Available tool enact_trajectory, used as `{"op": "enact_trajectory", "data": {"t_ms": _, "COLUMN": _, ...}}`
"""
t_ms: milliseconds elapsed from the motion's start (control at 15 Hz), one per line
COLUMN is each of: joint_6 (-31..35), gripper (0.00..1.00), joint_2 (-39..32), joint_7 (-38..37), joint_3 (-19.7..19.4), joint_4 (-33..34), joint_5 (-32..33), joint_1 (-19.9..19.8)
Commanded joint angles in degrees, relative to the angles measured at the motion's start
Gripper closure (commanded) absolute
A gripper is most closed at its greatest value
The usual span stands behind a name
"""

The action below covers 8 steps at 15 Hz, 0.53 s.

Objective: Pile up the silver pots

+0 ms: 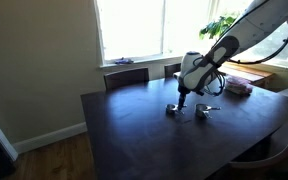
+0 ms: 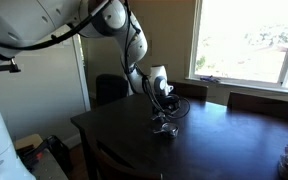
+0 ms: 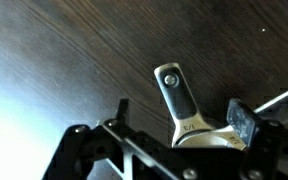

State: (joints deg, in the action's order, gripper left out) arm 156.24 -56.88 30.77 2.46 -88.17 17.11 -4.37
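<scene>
Dark table (image 1: 134,135), mid-surface, edges well off: gripper (image 1: 182,97) spread apart over silver pots (image 1: 171,109).

Pots (image 1: 204,112) on table (image 1: 134,140), mid-surface; claw (image 1: 181,102) over one; stack (image 1: 238,87) close by, mid-table.

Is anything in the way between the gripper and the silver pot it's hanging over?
Nothing visible. The open gripper hangs just above the silver pot, whose handle shows between the jaws in the wrist view. Another silver pot sits off to one side, out of the path.
</scene>
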Motion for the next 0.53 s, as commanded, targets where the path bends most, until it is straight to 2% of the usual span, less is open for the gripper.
{"op": "enact_trajectory", "data": {"t_ms": 0, "joint_6": -2.4, "gripper": 0.09, "joint_2": -2.3, "joint_7": 3.5, "joint_3": 0.9, "joint_4": 3.7, "joint_5": 1.3, "joint_1": -0.3}}
{"op": "enact_trajectory", "data": {"t_ms": 67, "joint_6": -2.8, "gripper": 0.26, "joint_2": -2.9, "joint_7": 4.6, "joint_3": 1.3, "joint_4": 4.5, "joint_5": 1.2, "joint_1": -0.4}}
{"op": "enact_trajectory", "data": {"t_ms": 467, "joint_6": -5.9, "gripper": 0.67, "joint_2": -5.4, "joint_7": 10.1, "joint_3": 2.7, "joint_4": 8.4, "joint_5": 0.3, "joint_1": -0.7}}
